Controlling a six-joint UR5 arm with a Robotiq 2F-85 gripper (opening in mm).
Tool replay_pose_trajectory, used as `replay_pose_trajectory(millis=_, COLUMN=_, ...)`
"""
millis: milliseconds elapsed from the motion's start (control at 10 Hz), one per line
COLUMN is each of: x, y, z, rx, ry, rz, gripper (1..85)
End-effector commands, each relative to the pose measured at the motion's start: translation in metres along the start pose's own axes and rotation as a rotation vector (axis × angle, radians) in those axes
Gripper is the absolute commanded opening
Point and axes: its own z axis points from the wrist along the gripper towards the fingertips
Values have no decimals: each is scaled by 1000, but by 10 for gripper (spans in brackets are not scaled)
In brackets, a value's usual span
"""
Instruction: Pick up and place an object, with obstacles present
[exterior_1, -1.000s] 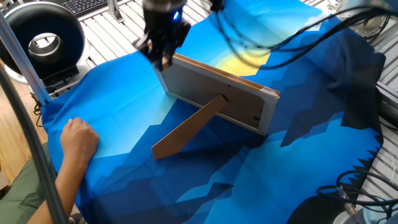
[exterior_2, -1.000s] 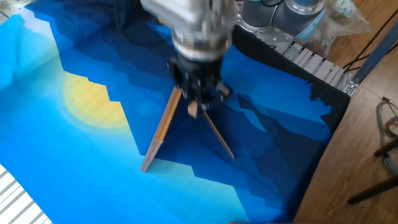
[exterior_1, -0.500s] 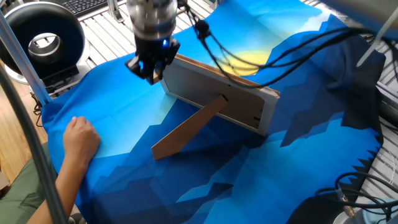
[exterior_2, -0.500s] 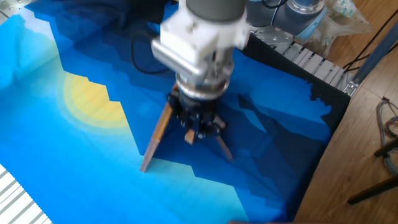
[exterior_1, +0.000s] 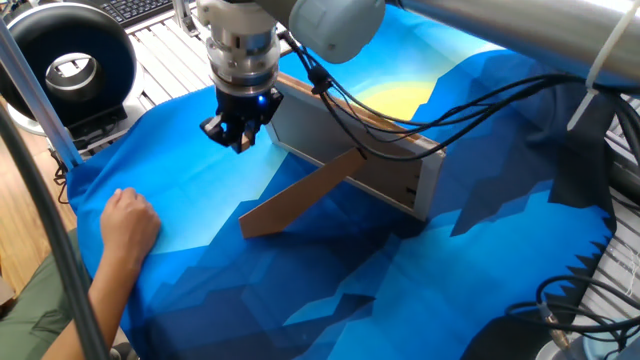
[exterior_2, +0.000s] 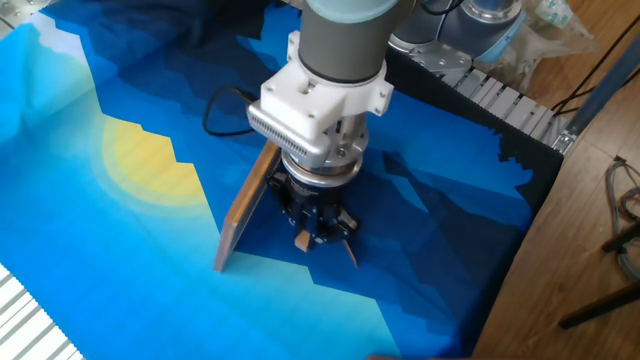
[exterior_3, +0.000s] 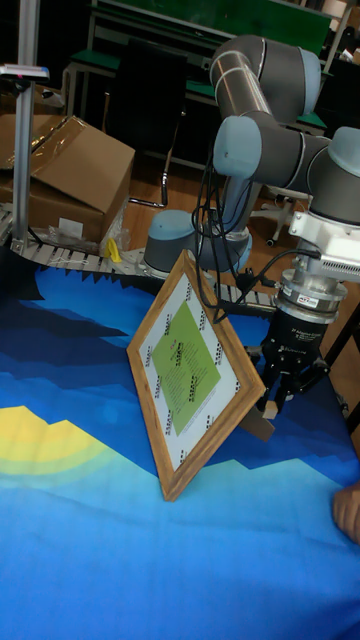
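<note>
Cloth in blues with a yellow sun covers the table, and the picture frame stands tilted on it, its prop leg reaching out behind. I take the frame as my landmark. My gripper hangs at the frame's end, on the prop-leg side, well above the cloth. My fingers pinch the tiny beige lump, which shows between the tips. A person's hand rests on the cloth, well apart from the frame, out past my side of it. I judge I am carrying the lump to its place. To do this well I keep the pinch firm, stay clear of the frame's rim and prop leg, and lower straight onto bare cloth, away from that hand.
</note>
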Motion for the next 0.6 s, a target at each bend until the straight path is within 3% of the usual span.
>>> replay_pose_trajectory(millis=0, x=5, y=9, z=4, rx=-38, ry=16, rz=-34, gripper=413)
replay_pose_trajectory(millis=300, x=8, y=10, z=0, rx=-40, ry=32, rz=-59, gripper=540)
replay_pose_trajectory(millis=500, x=10, y=8, z=-2, rx=-33, ry=46, rz=-77, gripper=580)
